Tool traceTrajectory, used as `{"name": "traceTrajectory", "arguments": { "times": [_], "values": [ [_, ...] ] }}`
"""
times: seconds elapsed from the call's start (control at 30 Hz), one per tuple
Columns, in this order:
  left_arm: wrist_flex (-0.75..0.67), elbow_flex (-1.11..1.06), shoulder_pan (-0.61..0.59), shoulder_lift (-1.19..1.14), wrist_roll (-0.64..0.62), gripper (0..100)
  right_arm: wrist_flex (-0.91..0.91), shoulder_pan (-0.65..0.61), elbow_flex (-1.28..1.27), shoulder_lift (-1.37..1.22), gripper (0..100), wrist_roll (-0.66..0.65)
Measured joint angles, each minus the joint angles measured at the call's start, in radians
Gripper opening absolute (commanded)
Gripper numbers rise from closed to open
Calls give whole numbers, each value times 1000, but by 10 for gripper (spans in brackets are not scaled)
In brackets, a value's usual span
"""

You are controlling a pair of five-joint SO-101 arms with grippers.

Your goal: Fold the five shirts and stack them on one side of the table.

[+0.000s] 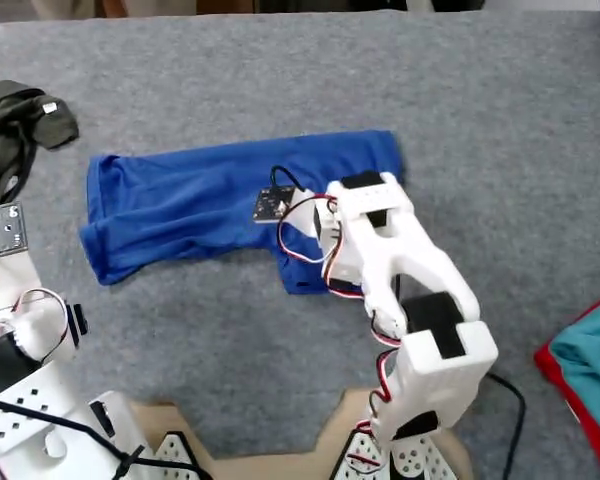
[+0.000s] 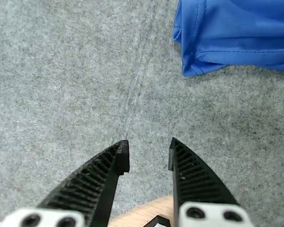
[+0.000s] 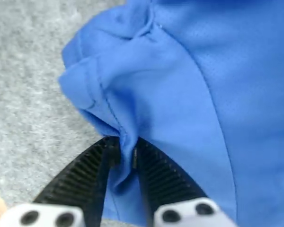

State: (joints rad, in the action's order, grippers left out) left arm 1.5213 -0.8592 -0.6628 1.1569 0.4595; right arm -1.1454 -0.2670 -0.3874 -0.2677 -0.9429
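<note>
High view: a blue shirt (image 1: 210, 205) lies spread lengthwise on the gray tabletop (image 1: 480, 120), partly folded, with one end bunched. The right arm (image 1: 400, 270) leans over the shirt's near corner at the opposite end from the bunched part, covering that corner. The left arm (image 1: 30, 400) sits off the shirt, on the near side of its bunched end. A dark olive garment (image 1: 15, 125) lies crumpled past that same end, apart from the shirt. Well away from the shirt's other end, a teal garment (image 1: 592, 355) rests on a red garment (image 1: 560, 375) at the tabletop's edge.

Left wrist view: the left gripper (image 2: 148, 153) hovers over bare tabletop (image 2: 61, 71) with a moderate gap between its jaws and nothing in them. A rounded, folded corner of the blue shirt (image 2: 236, 33) lies ahead of it, clear of both fingertips.

Right wrist view: the right gripper (image 3: 127, 153) is pinched nearly closed on a ridge of the blue shirt (image 3: 189, 85), at its hemmed edge. Fabric puckers up between the jaws, and gray tabletop (image 3: 23, 71) shows just beside that edge.
</note>
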Motion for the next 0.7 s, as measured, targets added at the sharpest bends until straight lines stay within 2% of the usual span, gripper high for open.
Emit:
{"name": "traceTrajectory", "arguments": {
  "times": [0.17,0.47,0.7],
  "values": [
    [0,0,0,0,0,151,-49,0,87,-12,5,0],
    [0,0,0,0,0,151,-147,2,420,-20,5,0],
    [0,0,0,0,2,151,-149,3,671,-183,5,-18]
  ]
}}
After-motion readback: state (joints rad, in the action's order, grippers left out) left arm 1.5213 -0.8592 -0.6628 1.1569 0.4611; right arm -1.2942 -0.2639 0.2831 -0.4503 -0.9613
